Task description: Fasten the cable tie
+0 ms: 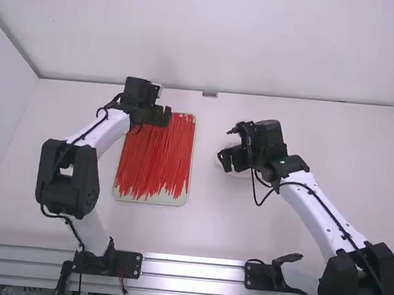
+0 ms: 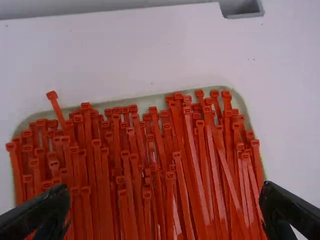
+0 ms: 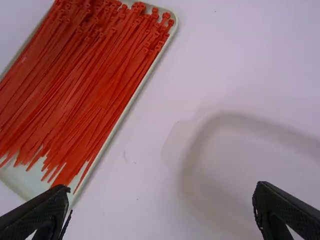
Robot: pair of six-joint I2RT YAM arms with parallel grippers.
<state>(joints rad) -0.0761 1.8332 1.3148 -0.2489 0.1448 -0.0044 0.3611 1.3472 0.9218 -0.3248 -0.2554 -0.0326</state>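
- High view: left gripper (image 1: 145, 110) hangs over the head end of the ties (image 1: 157, 156) on the tray (image 1: 149, 199). Right gripper (image 1: 232, 157) sits well aside, so the left is nearer.
- Left wrist view: left gripper (image 2: 161, 192) spread wide, empty. Ties (image 2: 150, 165) lie directly beneath, long axis across its closing line.
- Right wrist view: right gripper (image 3: 160, 189) spread, empty. Ties (image 3: 75, 85) lie off to one side.

No text, label, brand, number or sign can be read on the red cable ties (image 1: 159, 155), on the pale tray (image 1: 149, 199) that holds them, or on the white table (image 1: 334, 138).
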